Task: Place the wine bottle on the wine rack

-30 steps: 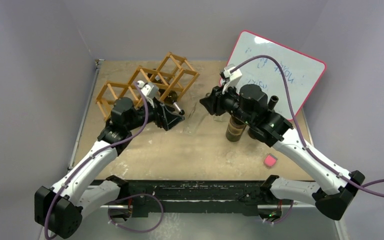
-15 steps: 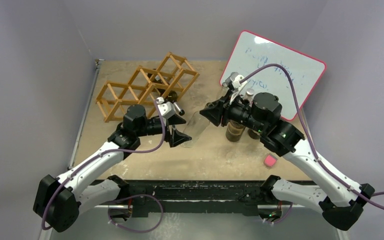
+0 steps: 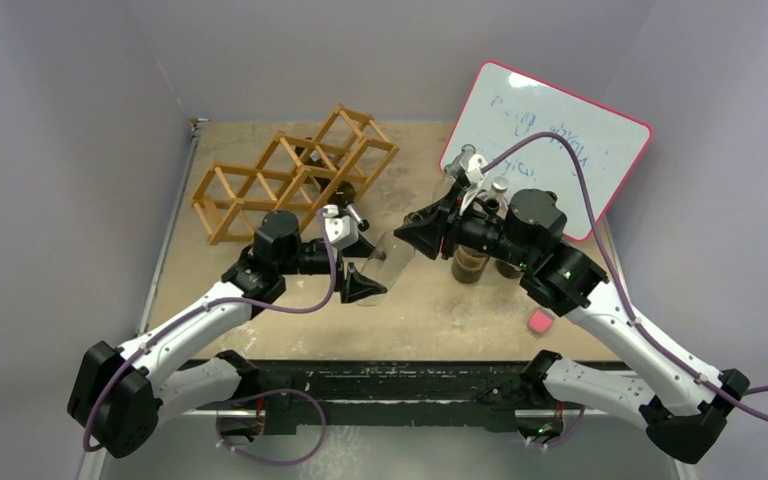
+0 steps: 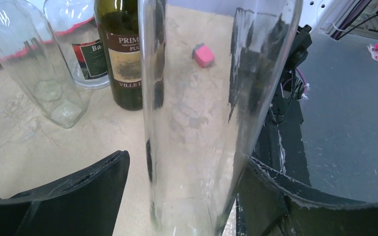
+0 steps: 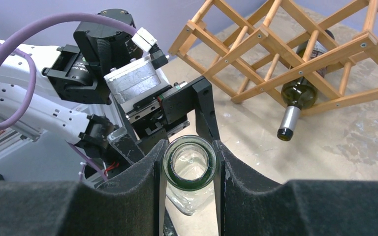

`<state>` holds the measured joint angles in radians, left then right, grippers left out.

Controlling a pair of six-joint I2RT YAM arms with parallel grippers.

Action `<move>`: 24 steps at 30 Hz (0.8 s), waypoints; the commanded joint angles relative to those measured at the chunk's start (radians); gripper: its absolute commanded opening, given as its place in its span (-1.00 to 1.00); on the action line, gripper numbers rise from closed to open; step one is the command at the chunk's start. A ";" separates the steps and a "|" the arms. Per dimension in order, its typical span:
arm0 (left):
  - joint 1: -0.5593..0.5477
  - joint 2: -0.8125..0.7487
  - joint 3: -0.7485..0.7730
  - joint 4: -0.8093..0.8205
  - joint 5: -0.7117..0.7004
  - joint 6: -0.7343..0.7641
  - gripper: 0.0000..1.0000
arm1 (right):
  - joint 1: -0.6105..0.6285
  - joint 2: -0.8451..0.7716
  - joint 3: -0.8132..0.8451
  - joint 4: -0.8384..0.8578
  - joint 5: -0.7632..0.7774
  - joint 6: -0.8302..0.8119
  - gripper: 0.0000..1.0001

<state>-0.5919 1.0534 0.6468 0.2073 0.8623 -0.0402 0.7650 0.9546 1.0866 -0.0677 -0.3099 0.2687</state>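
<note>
Top view: the right gripper (image 3: 422, 232) is clamped on the neck of a clear wine bottle (image 3: 385, 262) and holds it tilted above the table (image 3: 430, 320), neck up toward the right, base down toward the left. The left gripper (image 3: 362, 268) meets the bottle at its lower body with its jaws spread apart, one finger on either side of the glass.

Left wrist view: the clear body stands between the two black fingers (image 4: 78, 191). A narrow gap shows at one finger, while the other lies against or just beside the glass.

Right wrist view: the bottle's open mouth sits pinched between the padded fingers.

The wine rack (image 5: 259, 35) rests at the far left of the table, near the held bottle but apart from it. One dark bottle (image 5: 300, 91) already lies in a cell, its neck poking out.

Behind the right arm stand a labelled dark bottle (image 4: 123, 54) and two clear ones, with a whiteboard (image 3: 550, 130) beyond. A pink block (image 3: 539, 321) lies nearer the arm bases.
</note>
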 commanded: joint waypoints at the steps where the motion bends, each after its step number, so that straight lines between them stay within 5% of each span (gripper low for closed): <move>1: -0.012 -0.013 0.030 0.066 0.028 0.032 0.47 | -0.001 -0.030 0.009 0.155 -0.049 0.027 -1.00; 6: -0.014 -0.034 0.029 0.065 -0.035 0.064 0.05 | 0.000 -0.035 -0.001 0.166 -0.050 0.030 -1.00; 12: -0.014 -0.081 0.058 -0.013 -0.147 0.201 -1.00 | -0.001 -0.021 0.017 0.099 -0.036 0.023 -0.91; 14: -0.014 -0.096 0.086 -0.066 -0.207 0.272 -1.00 | 0.000 -0.012 0.045 0.050 -0.023 0.018 -0.35; 19: -0.014 -0.129 0.163 -0.205 -0.388 0.492 -1.00 | -0.001 -0.022 0.104 -0.062 0.052 0.002 0.36; 24: -0.014 -0.158 0.195 -0.224 -0.500 0.714 -1.00 | 0.000 -0.004 0.204 -0.198 0.138 -0.034 0.57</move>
<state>-0.6090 0.9470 0.7605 -0.0505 0.4919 0.4194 0.7609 0.9546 1.1835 -0.1719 -0.2497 0.2653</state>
